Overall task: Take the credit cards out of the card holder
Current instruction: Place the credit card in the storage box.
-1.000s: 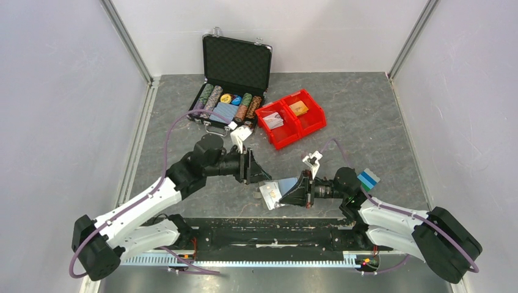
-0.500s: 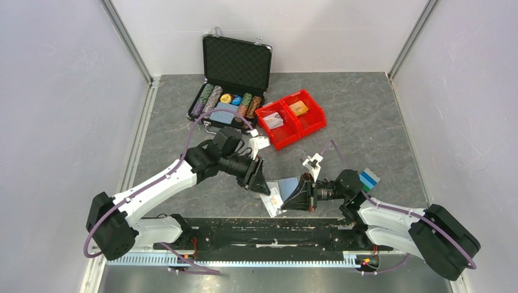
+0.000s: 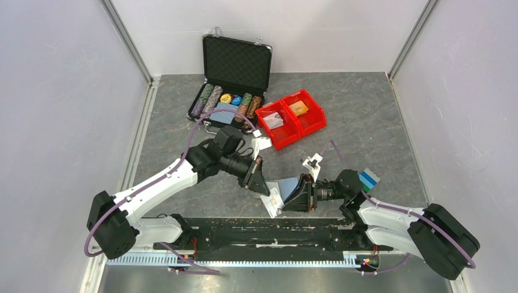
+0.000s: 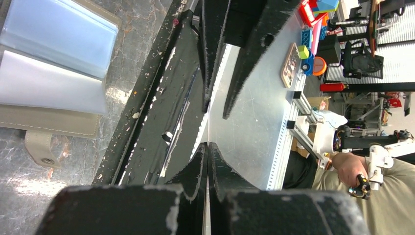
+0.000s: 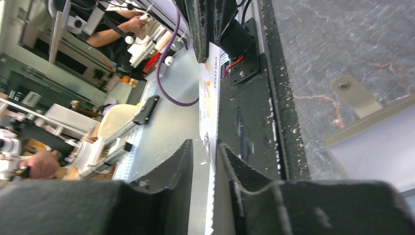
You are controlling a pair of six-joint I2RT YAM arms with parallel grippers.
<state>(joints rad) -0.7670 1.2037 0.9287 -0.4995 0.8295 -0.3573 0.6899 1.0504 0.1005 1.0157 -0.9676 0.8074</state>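
Top external: left hand [image 3: 265, 190] clenched on white-orange credit card [image 3: 273, 202], table's [image 3: 366, 122] 6 o'clock; right hand [image 3: 283, 199] slightly parted around it. Card holder [image 3: 287, 184] open at 1 o'clock. Probably stiff, light, slick: pinch faces near edge.

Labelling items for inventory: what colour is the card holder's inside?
Pale blue; the card holder shows best in the left wrist view.

There is one card holder [image 3: 288, 185], and three credit cards [image 3: 369, 179] show: a blue and a teal one overlapping, plus one pale card [image 3: 272, 199] with orange print. Farther back stand one black chip case [image 3: 237, 61] and two joined red bins [image 3: 291, 119].
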